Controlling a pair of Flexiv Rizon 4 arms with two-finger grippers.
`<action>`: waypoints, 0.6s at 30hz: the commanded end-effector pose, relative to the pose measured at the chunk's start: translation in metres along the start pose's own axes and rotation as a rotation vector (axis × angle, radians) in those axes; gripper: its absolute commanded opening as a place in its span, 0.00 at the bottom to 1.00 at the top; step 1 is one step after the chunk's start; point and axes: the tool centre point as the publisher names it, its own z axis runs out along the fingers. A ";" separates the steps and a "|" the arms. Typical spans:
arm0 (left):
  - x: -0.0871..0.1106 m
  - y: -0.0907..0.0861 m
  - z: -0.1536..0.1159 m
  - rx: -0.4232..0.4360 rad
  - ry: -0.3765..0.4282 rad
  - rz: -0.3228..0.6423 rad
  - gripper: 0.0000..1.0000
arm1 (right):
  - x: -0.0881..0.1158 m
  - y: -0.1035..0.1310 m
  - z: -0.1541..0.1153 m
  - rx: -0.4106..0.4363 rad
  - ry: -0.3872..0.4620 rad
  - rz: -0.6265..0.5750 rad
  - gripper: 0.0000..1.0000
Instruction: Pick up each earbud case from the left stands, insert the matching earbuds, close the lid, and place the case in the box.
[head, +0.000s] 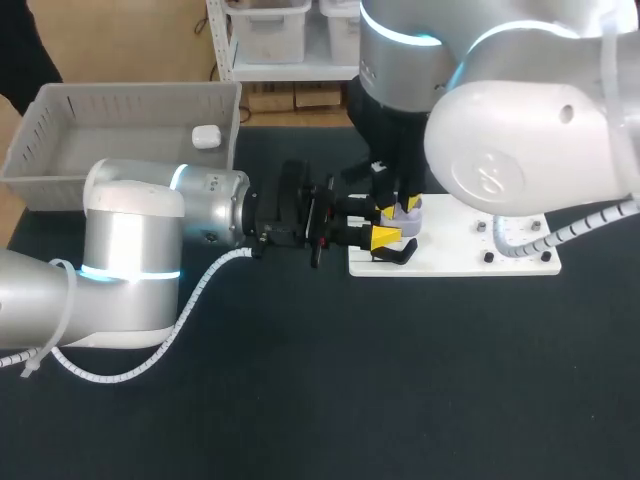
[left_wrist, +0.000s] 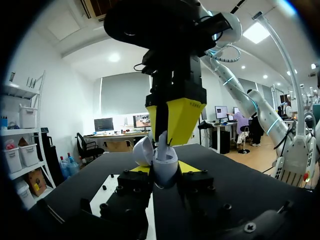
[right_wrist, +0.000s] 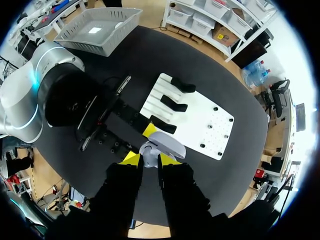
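Dark table (head: 330, 400): we note its widest open stretch across the lower half of the frame, with more at lower right. Grey box (head: 40, 140) sits upper left, with one closed white case (head: 206, 137) by its right wall. White stand board (head: 470, 255) lies right of centre. Left gripper (left_wrist: 164, 171) is at the board's left end, pinching the open earbud case (left_wrist: 164, 159) from two sides, lid (left_wrist: 142, 150) tipped back. Right gripper (right_wrist: 149, 159) hangs directly over that case; it is closed on something there.
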 end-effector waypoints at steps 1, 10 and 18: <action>0.000 0.000 0.000 -0.003 -0.001 0.002 0.00 | -0.002 -0.001 0.002 -0.001 0.003 -0.001 0.00; 0.000 0.000 0.000 -0.003 -0.001 0.002 0.00 | 0.001 -0.001 0.000 -0.012 0.001 -0.002 1.00; 0.000 0.000 0.000 -0.003 -0.001 0.002 0.00 | 0.005 -0.003 -0.032 -0.047 -0.089 0.012 1.00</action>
